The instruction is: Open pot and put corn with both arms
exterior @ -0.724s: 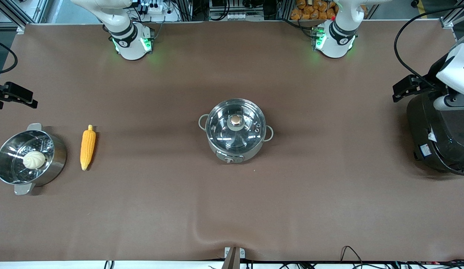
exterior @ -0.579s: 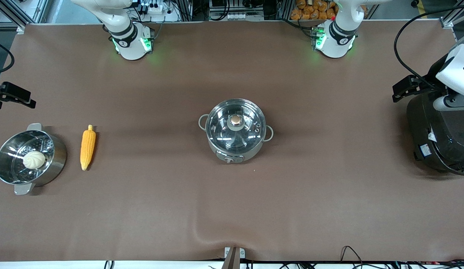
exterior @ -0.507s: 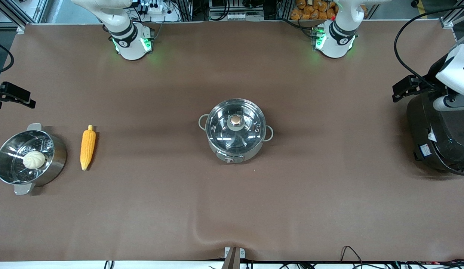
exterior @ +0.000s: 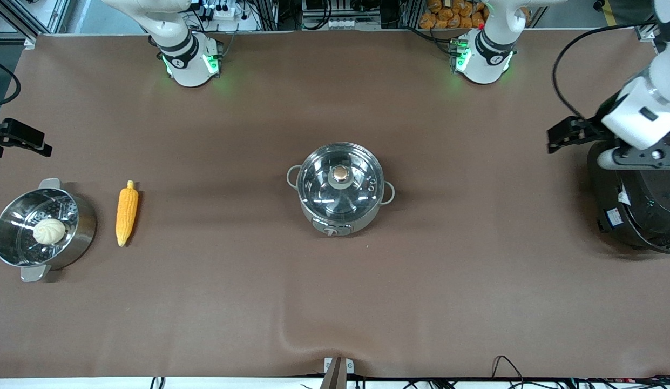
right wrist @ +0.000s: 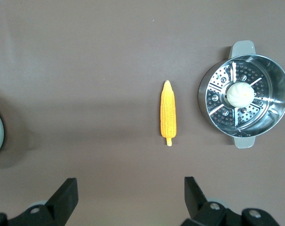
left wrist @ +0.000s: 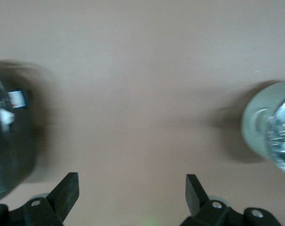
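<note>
Pretty much nothing is done yet as far as I can see: the pot point(exterior: 340, 189) sits mid-surface with its glass lid point(exterior: 340, 180) on and the tan knob point(exterior: 340, 173) untouched, and the corn point(exterior: 126, 213) lies flat on the brown surface point(exterior: 335, 302) well toward the right arm's end, pale stem end pointing away from the front camera. So everything is left: lid off, corn picked up, corn into the pot. Going near to far, the steamer pot point(exterior: 43, 229) with a white bun point(exterior: 49, 230) in it sits just beside the corn, a touch nearer the front camera, and the big black rice cooker point(exterior: 634, 205) is at the left arm's end. The left gripper point(left wrist: 132, 194) is up in the air by the rice cooker, over bare surface between the cooker and the pot, fingers point(left wrist: 67, 193) spread wide with nothing between them; its wrist view is smeared, so my guess is it's on the move. The right gripper point(right wrist: 130, 194) hangs high over the surface near the corn, looking straight down, fingers point(right wrist: 193, 193) also wide apart and empty. In the front view only a black bit of it point(exterior: 19, 139) pokes in at the edge. Farthest off, both arm bases sit along the table edge.
</note>
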Controlling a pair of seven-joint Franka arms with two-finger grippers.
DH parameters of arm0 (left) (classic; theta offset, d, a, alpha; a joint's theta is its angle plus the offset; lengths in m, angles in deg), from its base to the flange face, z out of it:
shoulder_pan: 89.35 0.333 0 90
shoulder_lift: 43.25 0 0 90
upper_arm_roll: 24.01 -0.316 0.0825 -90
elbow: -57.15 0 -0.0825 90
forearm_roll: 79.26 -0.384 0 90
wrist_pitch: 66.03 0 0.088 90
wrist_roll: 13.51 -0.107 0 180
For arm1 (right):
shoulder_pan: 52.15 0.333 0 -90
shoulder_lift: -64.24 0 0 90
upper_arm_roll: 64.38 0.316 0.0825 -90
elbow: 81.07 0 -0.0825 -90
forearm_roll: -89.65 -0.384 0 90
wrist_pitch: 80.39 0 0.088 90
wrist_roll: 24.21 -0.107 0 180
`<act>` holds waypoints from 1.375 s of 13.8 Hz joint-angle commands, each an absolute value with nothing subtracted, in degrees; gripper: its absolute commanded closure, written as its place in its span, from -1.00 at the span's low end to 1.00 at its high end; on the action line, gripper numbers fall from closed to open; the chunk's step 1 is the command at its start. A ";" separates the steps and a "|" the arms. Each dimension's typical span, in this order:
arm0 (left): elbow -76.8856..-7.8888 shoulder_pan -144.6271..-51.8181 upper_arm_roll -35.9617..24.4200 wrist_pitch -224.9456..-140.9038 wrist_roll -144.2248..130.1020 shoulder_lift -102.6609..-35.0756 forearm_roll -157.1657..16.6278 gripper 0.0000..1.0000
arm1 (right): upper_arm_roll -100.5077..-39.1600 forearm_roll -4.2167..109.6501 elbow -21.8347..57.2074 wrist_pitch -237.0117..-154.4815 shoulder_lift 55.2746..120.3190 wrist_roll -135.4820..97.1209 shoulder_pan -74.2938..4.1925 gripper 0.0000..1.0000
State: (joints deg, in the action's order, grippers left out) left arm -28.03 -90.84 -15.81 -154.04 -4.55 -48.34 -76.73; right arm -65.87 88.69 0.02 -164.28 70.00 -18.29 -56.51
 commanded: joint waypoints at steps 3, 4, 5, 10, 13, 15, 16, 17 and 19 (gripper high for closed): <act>-26.96 -97.24 -14.08 -156.37 7.46 -50.80 -73.90 -1.00 | -65.53 88.60 4.51 -168.52 69.52 -18.58 -56.63 -1.00; -26.96 -99.26 -14.08 -157.77 9.93 -51.76 -74.16 -1.00 | -65.53 88.68 6.71 -169.94 69.34 -19.81 -56.20 -1.00; -27.05 -101.11 -14.08 -159.18 11.35 -52.47 -74.25 -1.00 | -65.44 88.68 8.91 -171.86 69.26 -21.99 -56.10 -1.00; -26.52 -110.51 -14.08 -166.22 26.36 -57.91 -76.79 -1.00 | -65.53 88.68 22.34 -185.11 67.77 -23.33 -56.80 -1.00; -26.52 -115.43 -14.16 -167.79 32.87 -60.03 -78.46 -1.00 | -65.62 88.60 36.12 -197.94 66.71 -25.34 -56.63 -1.00; -26.35 -118.08 -14.16 -169.46 36.92 -62.39 -80.13 -1.00 | -65.61 88.60 45.54 -209.71 67.49 -25.53 -56.90 -1.00; -26.35 -119.05 -14.16 -170.78 38.68 -63.36 -80.75 -1.00 | -65.62 88.68 47.06 -212.55 68.98 -25.44 -57.24 -1.00; -26.26 -119.84 -14.16 -172.10 40.09 -64.42 -80.93 -1.00 | -65.79 90.16 47.07 -213.45 71.25 -24.83 -57.59 -1.00; -26.26 -121.59 -14.25 -174.82 42.55 -66.62 -81.10 -1.00 | -65.79 97.62 46.98 -216.17 75.04 -25.26 -59.25 -1.00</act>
State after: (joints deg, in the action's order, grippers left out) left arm -27.94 -119.86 -13.73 -173.11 39.83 -64.12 -79.51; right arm -66.09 93.01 47.24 -214.23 72.52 -24.59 -57.13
